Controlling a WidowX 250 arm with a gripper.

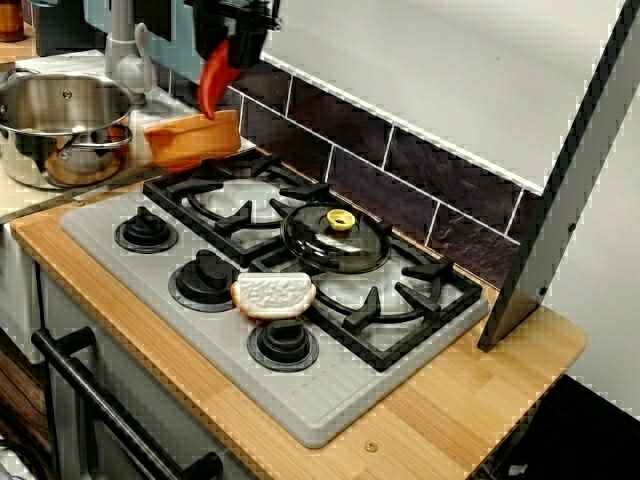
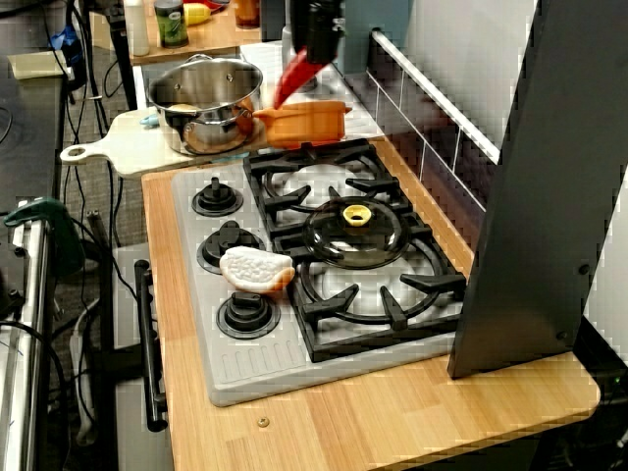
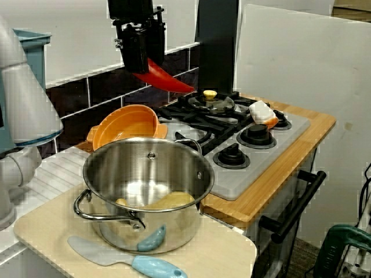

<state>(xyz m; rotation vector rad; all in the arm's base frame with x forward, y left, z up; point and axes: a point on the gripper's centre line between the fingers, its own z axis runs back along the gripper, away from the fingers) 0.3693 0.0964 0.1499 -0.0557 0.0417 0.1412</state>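
My black gripper (image 3: 141,66) hangs above the back left of the stove, shut on a red chili pepper (image 3: 164,78). The same red pepper (image 1: 213,78) dangles from the gripper (image 1: 232,45) just over an orange bowl (image 1: 192,140). In the view from the stove's front end the pepper (image 2: 292,74) and gripper (image 2: 316,39) sit above the orange bowl (image 2: 304,124). The bowl (image 3: 124,125) looks empty and rests beside the stove's rear burner.
A steel pot (image 3: 148,188) with pale food stands on a cutting board (image 3: 220,249) with a blue spatula (image 3: 130,260). A glass lid (image 1: 336,238) with a yellow knob lies on a burner. A slice of bread (image 1: 273,295) rests near the knobs. A grey panel (image 1: 565,200) leans at the right.
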